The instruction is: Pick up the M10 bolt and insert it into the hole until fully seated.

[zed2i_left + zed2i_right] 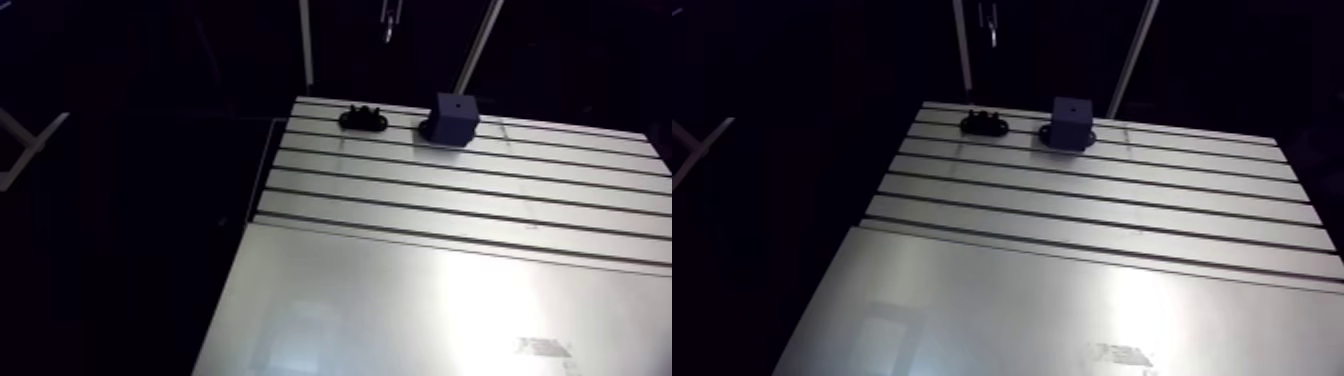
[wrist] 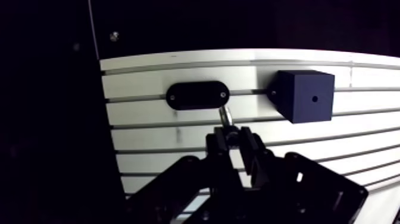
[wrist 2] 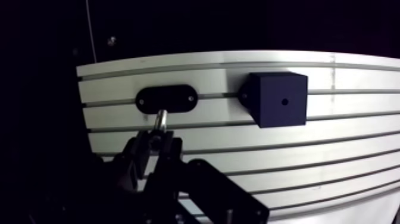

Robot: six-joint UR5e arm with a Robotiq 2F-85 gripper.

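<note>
Gripper [image 2: 234, 142]: I saw its fingers clamped on the M10 bolt [image 2: 225, 115].
M10 bolt: the shiny shank projected ahead of the fingertips, its tip well above the black oval holder [image 2: 197, 95].
Holder: it lay on the slotted table [image 2: 149, 137].
Dark blue block [image 2: 303, 95]: it stood beside the holder, apart from it; I noted a small hole [image 2: 314, 99] in its face.

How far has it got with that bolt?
The pick-up looks done: the gripper is shut on the bolt, whose tip is well above the black holder. Left to do: carry it to the dark block and push it into the hole, which looks empty.
</note>
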